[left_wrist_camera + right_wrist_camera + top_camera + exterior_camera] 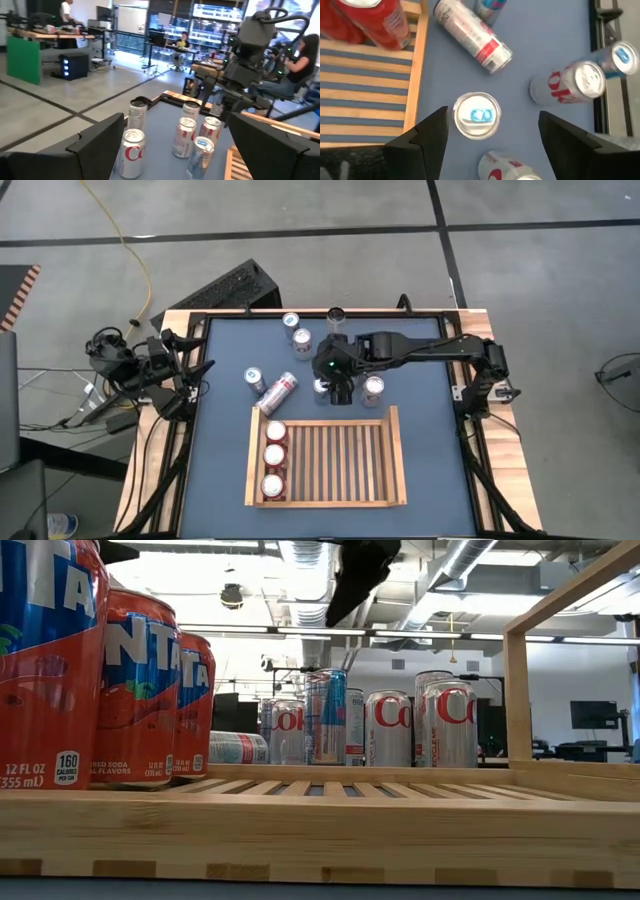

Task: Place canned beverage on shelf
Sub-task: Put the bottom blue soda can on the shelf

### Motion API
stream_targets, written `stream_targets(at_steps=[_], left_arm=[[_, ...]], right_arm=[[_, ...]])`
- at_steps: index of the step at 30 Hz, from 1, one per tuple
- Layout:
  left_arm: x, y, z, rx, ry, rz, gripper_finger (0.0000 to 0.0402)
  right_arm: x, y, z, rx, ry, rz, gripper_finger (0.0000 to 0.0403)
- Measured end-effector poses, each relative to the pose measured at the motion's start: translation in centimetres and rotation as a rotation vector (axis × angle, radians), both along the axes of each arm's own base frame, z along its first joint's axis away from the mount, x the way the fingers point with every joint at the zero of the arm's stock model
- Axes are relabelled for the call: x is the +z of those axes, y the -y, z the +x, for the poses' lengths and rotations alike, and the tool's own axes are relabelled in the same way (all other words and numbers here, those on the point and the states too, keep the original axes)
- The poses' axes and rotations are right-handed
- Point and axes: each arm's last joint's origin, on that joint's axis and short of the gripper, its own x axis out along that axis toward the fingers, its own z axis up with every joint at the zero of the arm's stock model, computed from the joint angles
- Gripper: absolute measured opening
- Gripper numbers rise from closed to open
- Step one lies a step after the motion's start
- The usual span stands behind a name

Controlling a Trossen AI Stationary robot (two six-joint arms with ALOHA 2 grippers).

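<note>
The right gripper (340, 387) hangs over the blue table (425, 380) just beyond the shelf's (395, 460) far rim, fingers partly open and holding nothing. Directly beneath it stands an upright slim can with a blue tab (477, 115), seemingly untouched. 3 red cans (274, 457) line the shelf's left end. The left gripper (190, 380) waits open at the table's left edge.

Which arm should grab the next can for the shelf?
Right. Its open right gripper hangs directly over an upright blue-tab can just outside the shelf; the left gripper sits at the table's edge.
</note>
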Motion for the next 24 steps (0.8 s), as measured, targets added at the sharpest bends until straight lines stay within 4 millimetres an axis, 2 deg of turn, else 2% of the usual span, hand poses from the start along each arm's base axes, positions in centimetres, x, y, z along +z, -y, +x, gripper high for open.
stream_targets(at_steps=[5,9,12,18,24], left_arm=[[0.0,0.2,0.1,-0.09,0.012,0.016,0.0348],[0.1,0.3,0.1,-0.095,0.013,0.016,0.0348],[0.1,0.3,0.1,-0.095,0.011,0.02,0.0348],[-0.1,0.3,0.1,-0.086,-0.003,0.031,0.0348],[-0.1,0.2,0.1,-0.078,-0.007,0.031,0.0348]], right_arm=[[-0.2,-0.6,-0.3,0.08,-0.053,-0.036,0.0286],[-0.5,-0.8,-0.1,0.185,-0.083,-0.094,0.0286],[-1.1,-0.9,0.5,0.243,-0.091,-0.132,0.0286],[-4.0,-0.9,1.6,0.365,-0.224,-0.183,0.0286],[-4.1,-0.7,1.8,0.41,-0.234,-0.257,0.0286]])
